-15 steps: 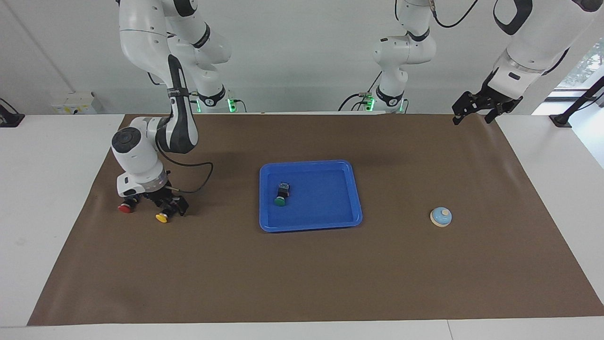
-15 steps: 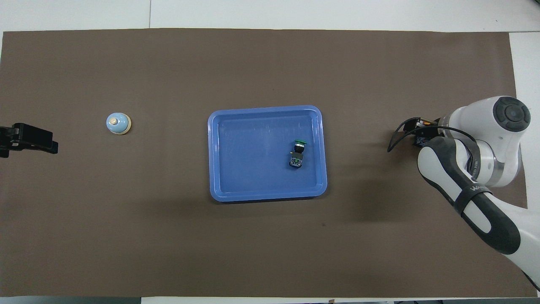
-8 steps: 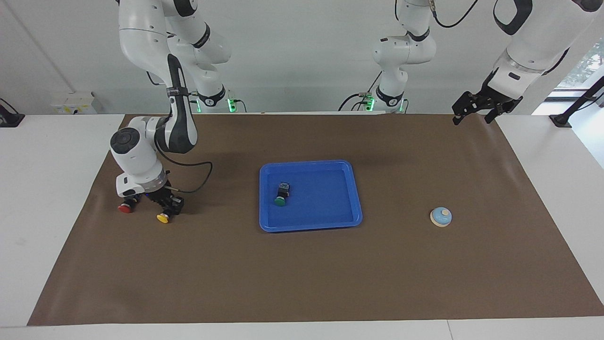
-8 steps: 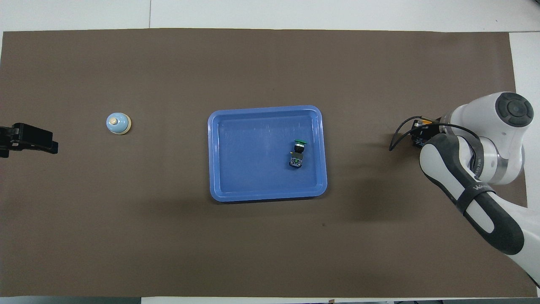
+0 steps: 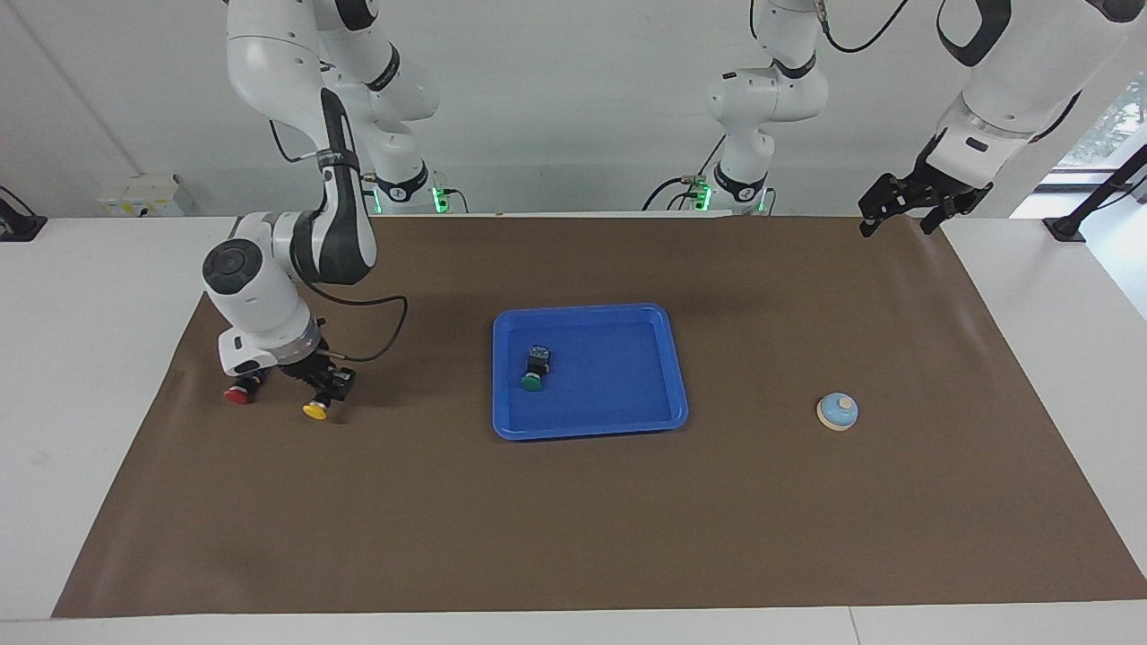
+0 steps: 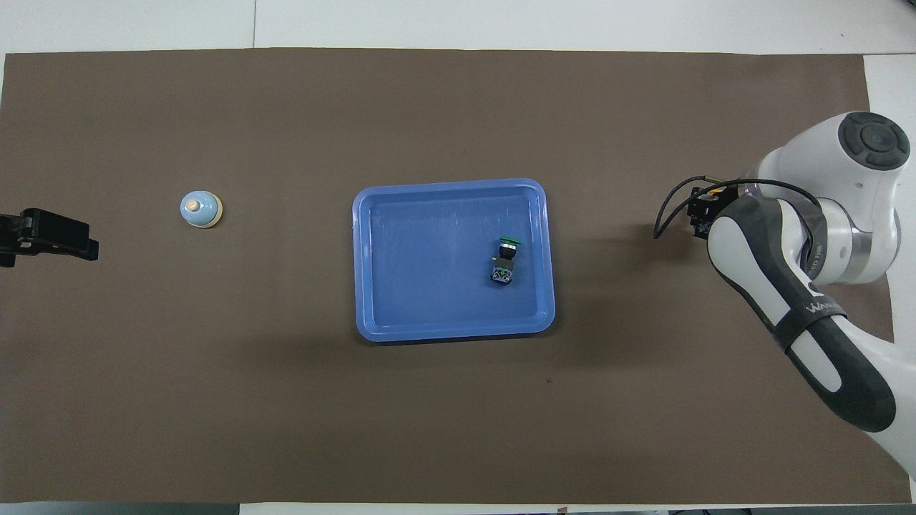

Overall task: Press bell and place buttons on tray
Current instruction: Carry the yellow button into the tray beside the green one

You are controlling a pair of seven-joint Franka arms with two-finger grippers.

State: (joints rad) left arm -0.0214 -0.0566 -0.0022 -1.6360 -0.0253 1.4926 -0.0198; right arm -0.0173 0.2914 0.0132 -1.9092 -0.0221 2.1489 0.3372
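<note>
My right gripper (image 5: 324, 391) is shut on the yellow button (image 5: 314, 410) and holds it just above the mat at the right arm's end of the table. In the overhead view this gripper (image 6: 701, 212) is mostly hidden under its own arm. The red button (image 5: 237, 394) lies on the mat beside it, hidden in the overhead view. The green button (image 5: 533, 374) (image 6: 507, 257) lies on its side in the blue tray (image 5: 591, 311) (image 6: 451, 183) at the table's middle. The light-blue bell (image 5: 838, 411) (image 6: 200, 209) stands toward the left arm's end. My left gripper (image 5: 903, 213) (image 6: 44, 236) waits, raised over the mat's edge.
A brown mat (image 5: 573, 520) (image 6: 215, 372) covers the table. A black cable (image 5: 376, 309) loops from the right arm's wrist over the mat. The robots' bases (image 5: 717, 193) stand along the mat's near edge.
My right gripper has risen a little and shifted slightly toward the tray, taking the yellow button with it. The left arm, the red button, the green button and the bell have not moved.
</note>
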